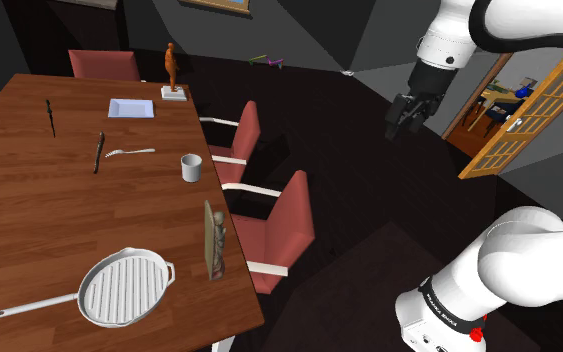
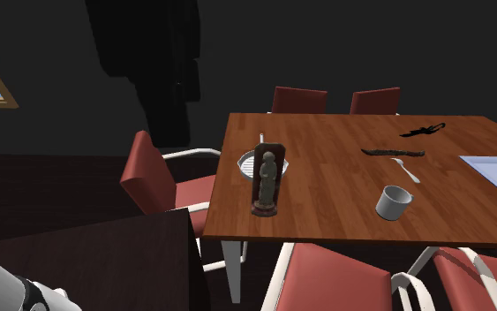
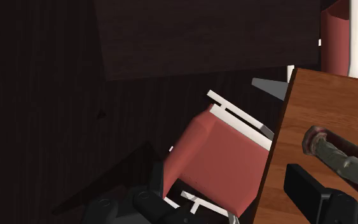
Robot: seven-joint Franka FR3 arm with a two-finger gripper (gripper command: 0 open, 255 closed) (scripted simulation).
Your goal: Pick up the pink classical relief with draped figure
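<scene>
The relief is a narrow dark brown slab with a grey-green draped figure on its face, not pink. It stands upright near the edge of the wooden table, close to the chairs. The second exterior view has the relief in front of a white pan. My gripper hangs high over the dark floor, well off toward the shoulder view's right of the table, and is open with nothing in it. In the wrist view the fingers stand apart, and the relief lies beyond them on the table edge.
A white grill pan lies beside the relief, and a grey mug stands farther along. A fork, dark utensils, a white tray and an orange statuette sit at the far end. Red chairs line the table's edge.
</scene>
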